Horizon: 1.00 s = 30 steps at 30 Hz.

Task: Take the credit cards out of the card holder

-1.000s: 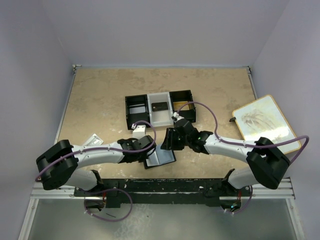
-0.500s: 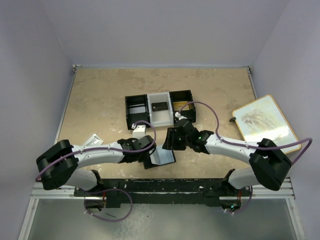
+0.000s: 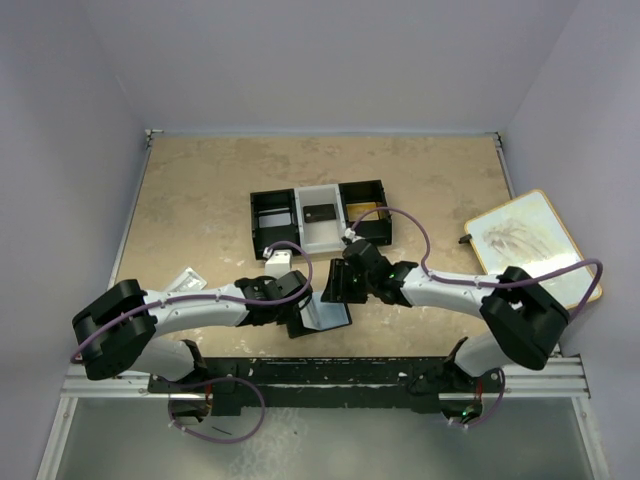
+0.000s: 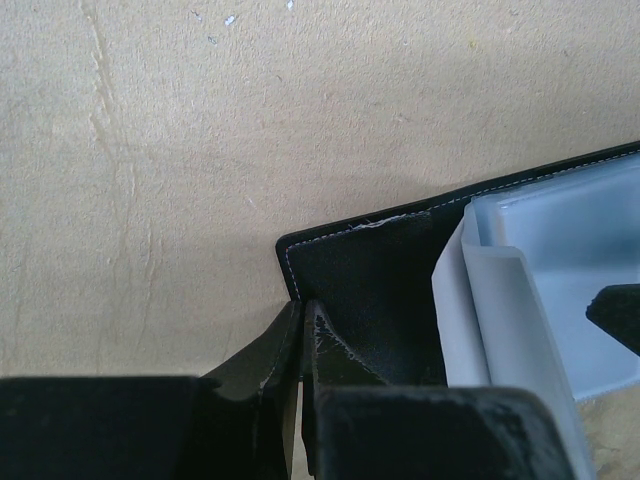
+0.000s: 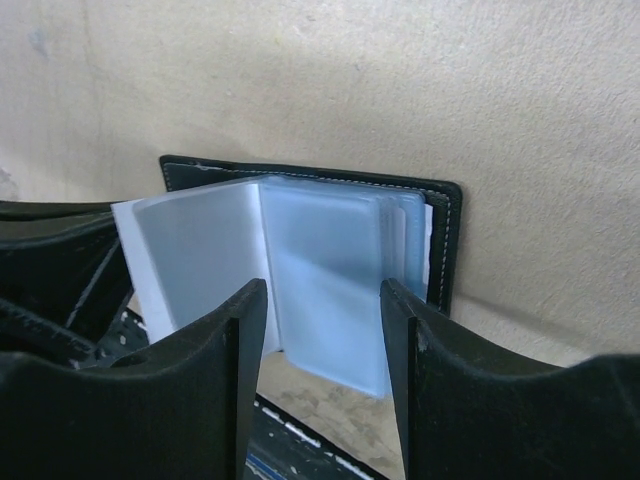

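My left gripper [image 4: 300,345] is clamped on a corner of the card holder [image 4: 370,270], pinning its black cover flat to the table [image 3: 200,200] so the wallet lies open between my two arms. My right gripper [image 5: 322,295] hangs spread wide, one finger either side of the fanned pale-blue sleeves [image 5: 320,240], gripping nothing yet, lined up to reach into a pocket. A dark card [image 3: 320,213] and a gold card [image 3: 362,211] lie in the tray [image 3: 254,225] behind, and I cannot tell whether any sleeve holds another.
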Available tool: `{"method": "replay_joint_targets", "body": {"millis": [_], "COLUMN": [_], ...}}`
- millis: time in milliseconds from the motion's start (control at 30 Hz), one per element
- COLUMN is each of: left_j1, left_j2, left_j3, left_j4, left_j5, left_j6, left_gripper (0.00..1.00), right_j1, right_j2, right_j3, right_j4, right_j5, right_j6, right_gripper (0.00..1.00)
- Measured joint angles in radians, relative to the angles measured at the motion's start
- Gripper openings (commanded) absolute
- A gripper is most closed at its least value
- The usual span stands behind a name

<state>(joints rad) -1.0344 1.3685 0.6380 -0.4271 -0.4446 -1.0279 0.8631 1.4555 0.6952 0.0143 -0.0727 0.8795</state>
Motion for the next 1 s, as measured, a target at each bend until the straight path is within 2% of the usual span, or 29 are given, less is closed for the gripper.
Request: {"method": "replay_joint_targets", "body": {"millis": [200, 433, 1000], "left_j1": [0.0, 0.0, 0.0], "left_j2": [0.0, 0.0, 0.0], "left_j3": [0.0, 0.0, 0.0], "left_j4": [0.0, 0.0, -0.008], "left_j5": [0.0, -0.001, -0.014], "left_j6": [0.0, 0.0, 0.0], "left_gripper": [0.0, 0.0, 0.0], "right_j1": [0.001, 0.001, 0.001], "right_j2": [0.016, 0.008, -0.021], "right_j3": [0.0, 0.0, -0.004], "right_j4": [-0.002, 0.001, 0.089], "right_j5": [0.004, -0.002, -0.105], "right_j6": [0.0, -0.002, -0.025], "right_gripper": [0.54, 0.5, 0.47]}}
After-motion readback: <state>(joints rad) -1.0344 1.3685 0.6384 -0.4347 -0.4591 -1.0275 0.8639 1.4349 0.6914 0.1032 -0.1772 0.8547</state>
